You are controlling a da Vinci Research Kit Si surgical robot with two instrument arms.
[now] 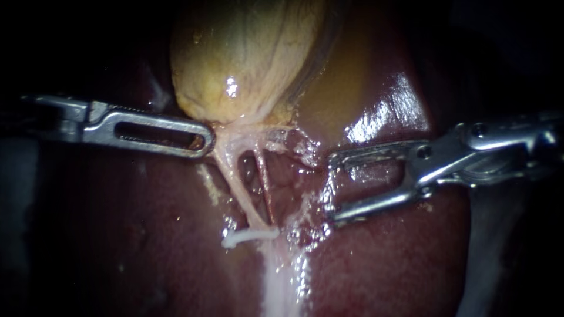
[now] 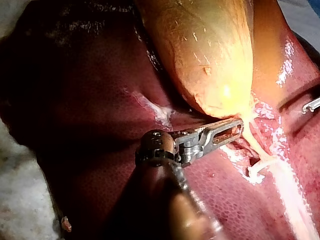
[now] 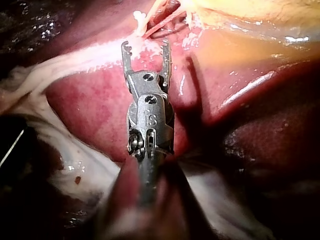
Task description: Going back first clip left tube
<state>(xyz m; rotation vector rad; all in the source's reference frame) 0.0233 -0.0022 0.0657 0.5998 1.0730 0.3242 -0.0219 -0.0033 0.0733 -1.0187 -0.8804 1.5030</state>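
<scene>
being soft and slippery, the pale left tube (image 1: pixel 238 188) is best taken lightly above its white clip (image 1: pixel 249 236); the silver right instrument (image 1: pixel 333 191) gapes empty.

Nothing legible on liver (image 1: pixel 147 246) or gallbladder (image 1: pixel 247 53). One small engraved mark on the right instrument (image 3: pixel 145 52), on its wrist housing.

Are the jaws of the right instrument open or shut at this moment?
Open. A clear gap shows between the jaws of the right instrument, and nothing lies gripped between them.
</scene>
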